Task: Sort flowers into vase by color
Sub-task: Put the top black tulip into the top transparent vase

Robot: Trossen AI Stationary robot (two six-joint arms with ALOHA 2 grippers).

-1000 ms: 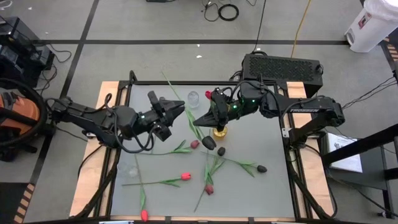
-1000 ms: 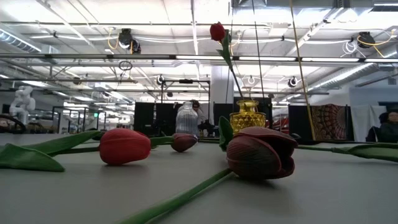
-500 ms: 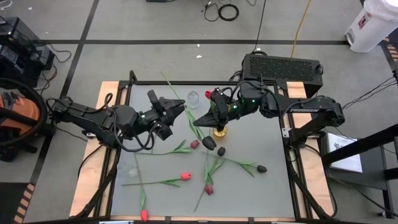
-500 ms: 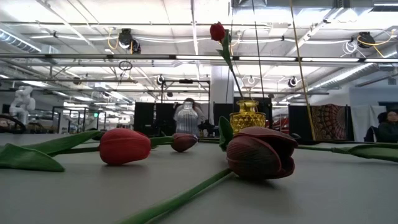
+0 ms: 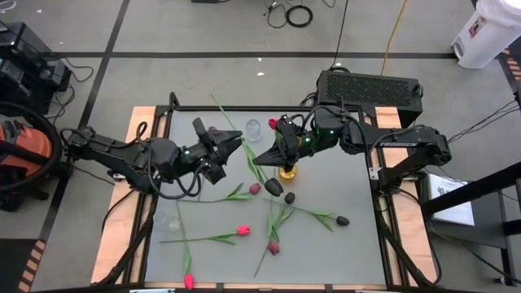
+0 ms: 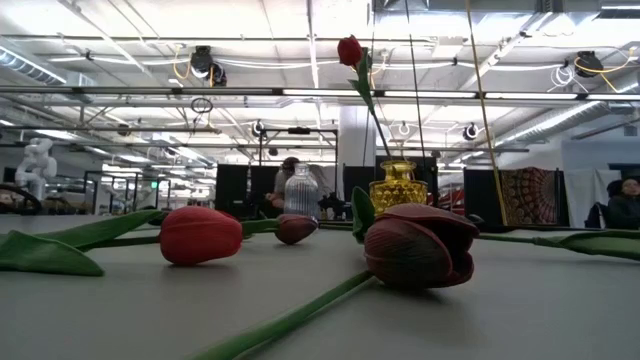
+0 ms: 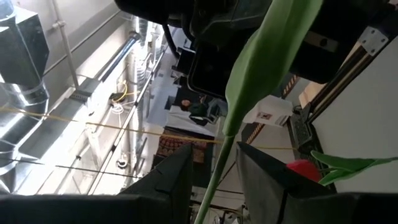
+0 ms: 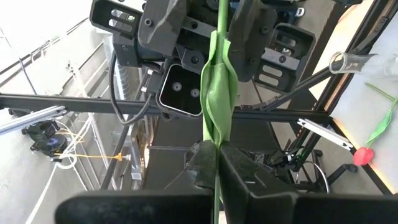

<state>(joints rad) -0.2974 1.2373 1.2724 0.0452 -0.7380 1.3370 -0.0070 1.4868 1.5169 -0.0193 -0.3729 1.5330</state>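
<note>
Here the left gripper (image 5: 234, 145) hangs over the table's (image 5: 350, 175) far-left part. Its fingers (image 7: 177, 177) stand apart on either side of a held tulip's stem (image 5: 223, 109), not visibly pinching it. That stem slants across to the right gripper (image 5: 259, 158), which is clamped tight on it beside a leaf, as the right wrist view shows. A black head belongs to this stem. Just beyond the two grippers stands a clear ribbed vase (image 5: 253, 128). To the right of it, near the right gripper, an amber vase (image 5: 287, 172) already carries one red tulip (image 6: 349, 50), upright and tall.

Two risks seem likely. The thin stem, caught between two arms, could bend or slip if they pull in different directions. The right arm also works close over the amber vase, so a careless swing could knock it down, or drag out the red tulip.

Counted from above, there are two upright vases and nine flower heads. Three are red: one in the amber vase and two loose red tulips (image 5: 242, 231) toward the near edge. Three are maroon tulips (image 5: 274, 247). Three are black tulips (image 5: 343, 220), one held in the air and two lying right of centre.
</note>
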